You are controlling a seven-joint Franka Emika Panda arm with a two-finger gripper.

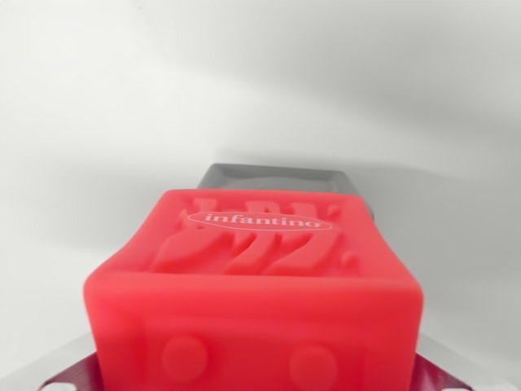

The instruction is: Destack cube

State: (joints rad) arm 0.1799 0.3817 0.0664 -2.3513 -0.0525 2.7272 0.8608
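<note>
You're looking right down over a red cube (252, 285) that fills the lower middle of the wrist view, its top face embossed with wavy relief and a white oval reading "infantino", two round bumps on the near side. Just behind it, a grey block (273, 177) peeks out, touching or nearly so; you can't tell whether red sits on it. Dark maroon hand (252, 379) parts flank the cube's bottom corners, so it looks gripped, but the contact is hidden. The white surface (89, 122) lies all around.
</note>
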